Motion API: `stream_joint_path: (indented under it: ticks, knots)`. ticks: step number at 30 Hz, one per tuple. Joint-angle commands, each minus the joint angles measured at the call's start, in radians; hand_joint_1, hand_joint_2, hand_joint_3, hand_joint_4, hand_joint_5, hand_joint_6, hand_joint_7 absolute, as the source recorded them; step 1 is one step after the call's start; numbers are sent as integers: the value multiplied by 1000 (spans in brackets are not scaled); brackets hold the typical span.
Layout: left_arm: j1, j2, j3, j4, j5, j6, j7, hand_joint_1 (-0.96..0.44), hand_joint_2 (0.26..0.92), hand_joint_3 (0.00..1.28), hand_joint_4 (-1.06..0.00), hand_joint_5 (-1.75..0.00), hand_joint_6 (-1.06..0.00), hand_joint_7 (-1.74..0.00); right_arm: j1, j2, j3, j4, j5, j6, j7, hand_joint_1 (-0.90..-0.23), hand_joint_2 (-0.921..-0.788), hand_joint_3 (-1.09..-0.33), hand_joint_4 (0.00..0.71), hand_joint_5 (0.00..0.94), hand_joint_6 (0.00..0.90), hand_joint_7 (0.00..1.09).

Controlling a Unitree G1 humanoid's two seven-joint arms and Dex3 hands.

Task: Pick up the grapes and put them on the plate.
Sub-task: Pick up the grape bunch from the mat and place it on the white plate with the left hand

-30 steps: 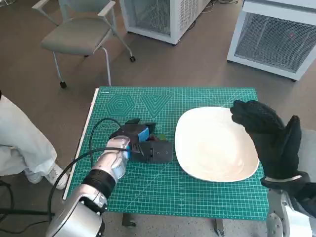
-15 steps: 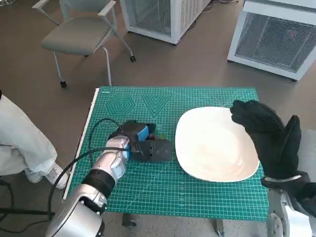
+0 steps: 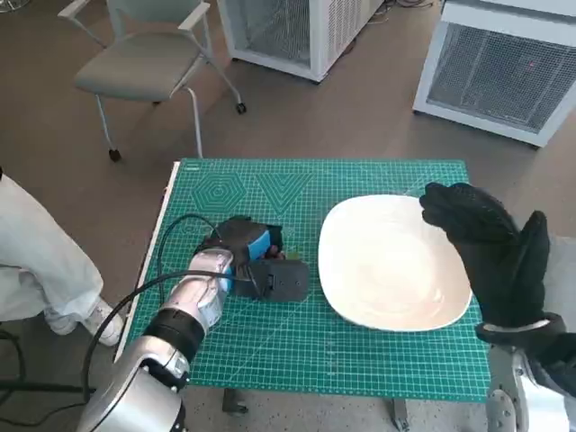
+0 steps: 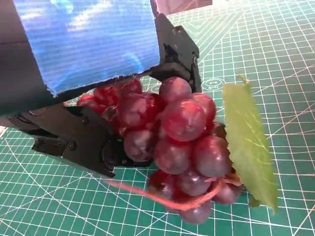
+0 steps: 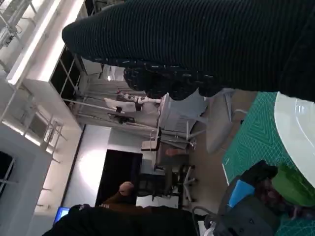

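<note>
One bunch of grapes [image 4: 184,147] we see gripped between left hand [image 3: 256,263] fingers [image 4: 78,140]; right hand [image 3: 490,243] fingers spread, holding nothing.

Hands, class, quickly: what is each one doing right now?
Left hand: closed around the grapes.
Right hand: open, holding nothing, raised over the plate.

You see the head view evenly bright and sharp, with only soft shadows under the plate [image 3: 393,261]. Its edges bend a little from the wide lens. In the left wrist view the grapes [image 4: 183,147] carry small glossy highlights and the blue tape [image 4: 88,42] is blurred. The right wrist view has glaring ceiling lights [image 5: 34,42] against a dark glove [image 5: 197,44].
</note>
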Motion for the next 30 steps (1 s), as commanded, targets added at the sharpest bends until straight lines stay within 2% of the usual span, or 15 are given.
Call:
stream_joint_path:
  ticks: [1, 3, 4, 8, 11, 17, 18, 19, 22, 24, 25, 26, 29, 30]
  knots:
    - [24, 16, 7, -15, -11, -11, -18, 4, 829, 300, -548, -1433, -644, -1071, 17, -1, 3, 10, 1, 15, -1, -338, -921, -611, 402, 866, 218, 1016]
    - [24, 19, 11, -20, -14, -11, -19, 3, 805, 342, -536, -1498, -675, -1001, 15, 0, 4, 11, 0, 14, -2, -338, -921, -611, 402, 866, 217, 1015]
    - [25, 21, 12, -22, -15, -11, -19, 2, 794, 367, -528, -1505, -667, -1021, 15, 0, 4, 12, 0, 13, -2, -338, -921, -611, 401, 866, 217, 1015]
    - [26, 25, 16, -32, -20, -7, -16, 1, 774, 436, -518, -1422, -569, -1250, 14, 0, 4, 16, 0, 11, 0, -338, -921, -612, 401, 867, 217, 1014]
    - [26, 28, 17, -38, -21, -6, -13, 1, 769, 471, -499, -1416, -523, -1337, 13, 0, 3, 19, 2, 9, 3, -340, -921, -611, 401, 867, 217, 1014]
    - [27, 40, 24, -61, -26, 0, -21, 1, 872, 351, -428, -1446, -438, -1404, 14, 0, 5, 18, 3, 8, 5, -342, -921, -610, 401, 868, 218, 1014]
    - [27, 42, 26, -68, -28, 3, -25, 34, 877, 356, -418, -1464, -416, -1329, 14, 0, 5, 17, 3, 8, 5, -343, -921, -610, 401, 868, 218, 1014]
    - [27, 44, 29, -76, -29, 7, -30, 88, 858, 400, -413, -1492, -405, -1176, 13, 1, 5, 17, 3, 8, 5, -343, -921, -610, 401, 868, 218, 1014]
    - [25, 52, 38, -101, -34, 18, -46, 273, 749, 613, -424, -1581, -423, -565, 11, 1, 6, 18, 2, 8, 4, -342, -921, -610, 401, 869, 218, 1014]
    - [24, 59, 44, -120, -37, 22, -56, 329, 702, 697, -434, -1607, -475, -356, 10, 1, 6, 19, 2, 7, 3, -341, -921, -611, 400, 869, 217, 1014]
    - [25, 64, 48, -134, -38, 25, -61, 344, 688, 720, -439, -1612, -511, -308, 9, 2, 6, 20, 2, 7, 3, -340, -921, -611, 400, 869, 217, 1014]
    - [27, 70, 51, -151, -40, 27, -67, 320, 692, 701, -449, -1591, -536, -381, 9, 2, 7, 20, 2, 7, 3, -340, -921, -611, 400, 870, 217, 1014]
    - [37, 93, 62, -220, -44, 36, -88, 139, 742, 535, -491, -1502, -589, -837, 7, 2, 6, 23, 2, 6, 4, -340, -921, -612, 399, 870, 217, 1015]
    - [42, 101, 67, -249, -45, 40, -95, 94, 744, 507, -501, -1506, -619, -904, 6, 2, 6, 24, 3, 6, 4, -340, -921, -611, 399, 871, 217, 1015]
